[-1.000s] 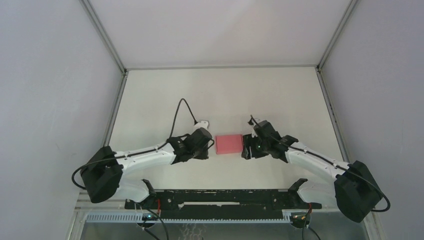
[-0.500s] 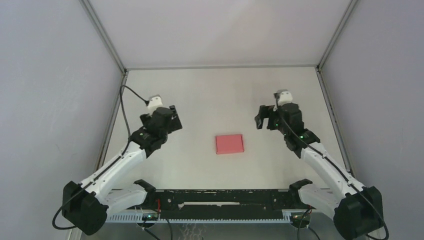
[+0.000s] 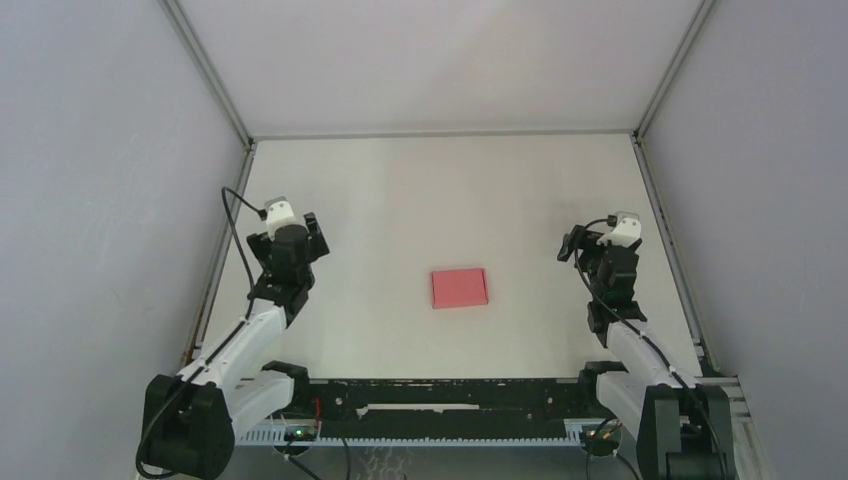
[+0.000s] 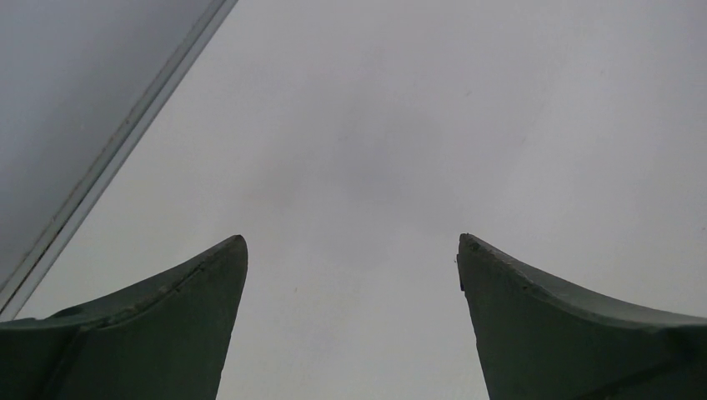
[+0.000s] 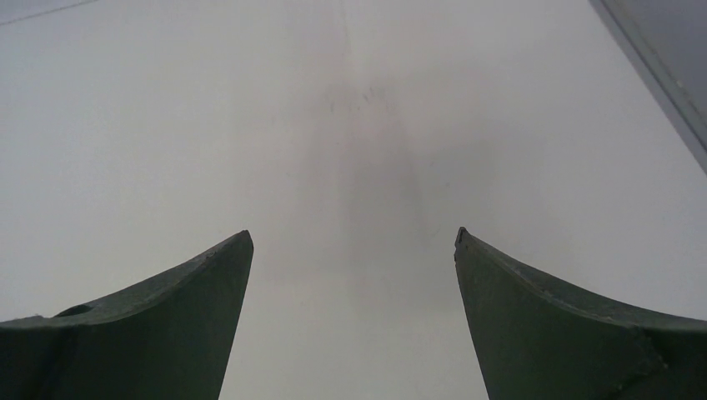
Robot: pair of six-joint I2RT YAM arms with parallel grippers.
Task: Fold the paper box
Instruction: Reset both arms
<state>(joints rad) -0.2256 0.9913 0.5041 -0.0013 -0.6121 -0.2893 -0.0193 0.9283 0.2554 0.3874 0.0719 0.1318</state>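
Pink paper box lies flat on the counter, long side left-right, well apart from left gripper and right gripper, the right seemingly slightly nearer. Left wrist: jaws wide, nothing held. Right wrist: likewise, box unseen.

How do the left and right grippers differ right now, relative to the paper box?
The left gripper hangs left of the paper box, the right gripper right of it. The left gripper sees the wall rail on its left, the right gripper on its right. Both are open, empty and apart from the box.
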